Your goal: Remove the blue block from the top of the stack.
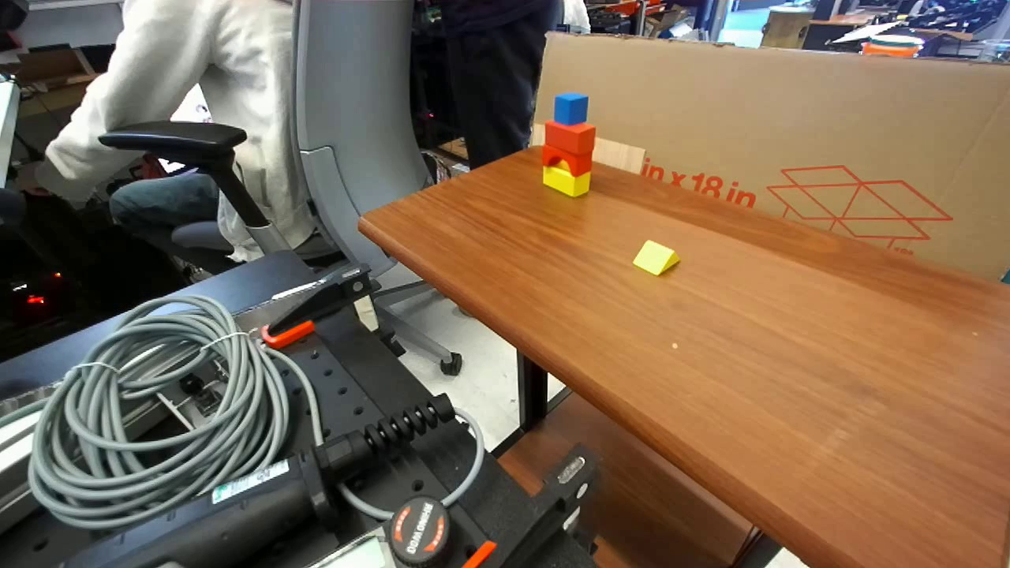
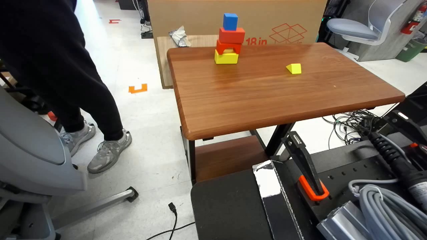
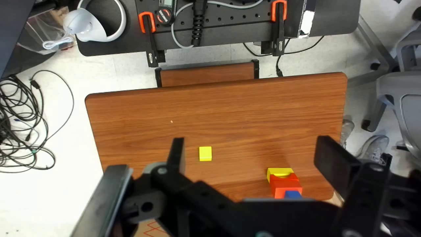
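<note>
The blue block sits on top of the stack in both exterior views, also here. The stack is a red block on a red arch on a yellow block, near a table corner. In the wrist view the stack is at the lower right, and the blue block is partly hidden by the gripper body. My gripper is open and empty, its fingers wide apart, with the table well below. The gripper is out of view in both exterior views.
A lone yellow wedge block lies on the wooden table. A large cardboard box stands behind the table. A black bench with clamps and coiled cable stands on the opposite side. A person stands near the stack's end.
</note>
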